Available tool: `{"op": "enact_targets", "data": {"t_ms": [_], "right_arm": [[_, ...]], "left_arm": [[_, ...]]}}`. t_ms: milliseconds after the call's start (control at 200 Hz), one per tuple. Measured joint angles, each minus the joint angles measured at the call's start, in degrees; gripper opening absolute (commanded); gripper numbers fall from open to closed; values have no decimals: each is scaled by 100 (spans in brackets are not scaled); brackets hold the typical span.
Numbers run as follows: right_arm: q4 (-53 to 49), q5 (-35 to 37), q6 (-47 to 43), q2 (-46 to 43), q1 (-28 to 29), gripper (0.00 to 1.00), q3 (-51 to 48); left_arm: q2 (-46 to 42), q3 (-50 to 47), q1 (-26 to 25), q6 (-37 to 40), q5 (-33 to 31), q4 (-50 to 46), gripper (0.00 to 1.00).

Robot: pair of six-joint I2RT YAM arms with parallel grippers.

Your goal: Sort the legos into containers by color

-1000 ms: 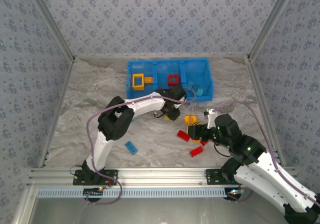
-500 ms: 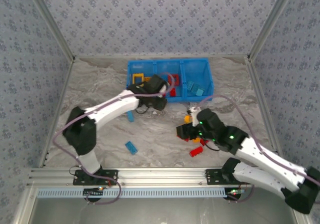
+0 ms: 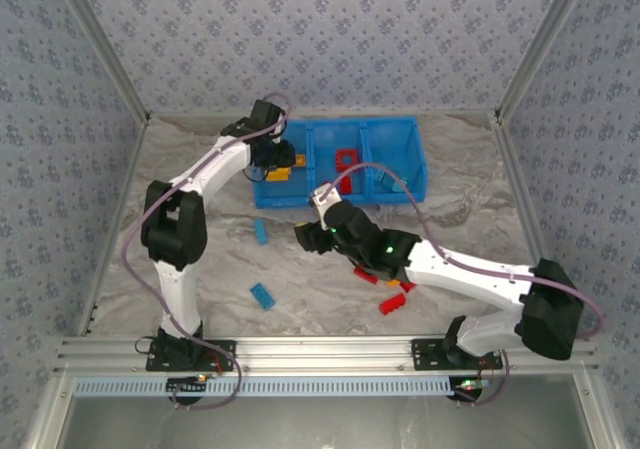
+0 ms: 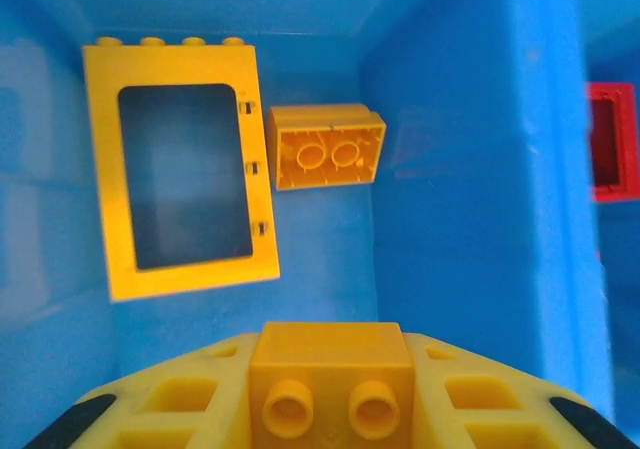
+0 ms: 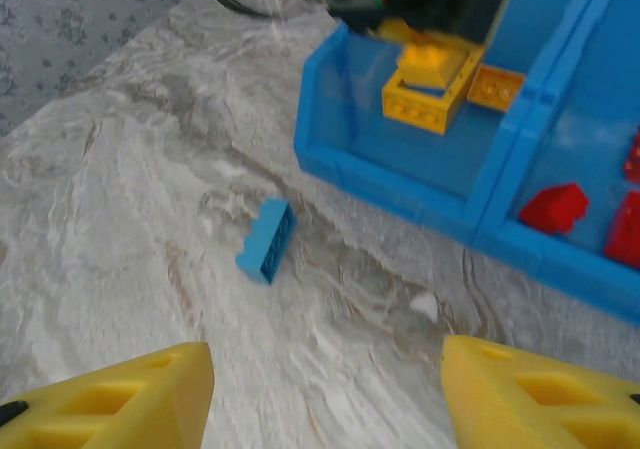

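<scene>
My left gripper hangs over the left compartment of the blue bin, shut on a yellow brick. Below it lie a yellow frame and a small yellow brick. The middle compartment holds a red frame and another red piece. My right gripper stands open and empty well above the table, in front of the bin. A light blue brick lies a short way ahead of it, seen from above as blue brick.
A second blue brick lies near the front left. Red bricks are scattered under my right forearm. The bin's front wall rises to the right of the blue brick. Bare marbled table stretches to the left.
My left gripper has carried the yellow brick from in front of the bin up and left over the left compartment. My right arm has reached left across the table toward the blue brick.
</scene>
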Motion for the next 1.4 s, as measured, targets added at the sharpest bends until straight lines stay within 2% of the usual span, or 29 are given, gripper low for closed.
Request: {"op": "enact_targets", "data": {"t_ms": [335,540,680,789,924,1024,1224,1399], "right_arm": [[297,455,-24,396,74,64,262],[299,472,9,437,90,65,262],[297,470,11,481,90,65,262],[291,468,31,544,87,64,262],[199,402,162,861,90,64,402],[15,321,350,1451,116,63,756],[-669,249,793,3180,352,67,2341],[-1322,195,1086,4229,439,71,3418]], "left_arm": [[920,841,-2,-345,212,-63,40],[1108,905,26,-433,205,-160,61],[1073,903,37,-468,186,-190,63],[857,741,35,-476,190,-173,60],[35,208,26,-505,120,-146,56],[-964,-348,26,-584,-28,-96,54],[-3606,-1766,26,-734,-361,-52,56],[-5886,-3051,26,-822,-455,-299,61]]}}
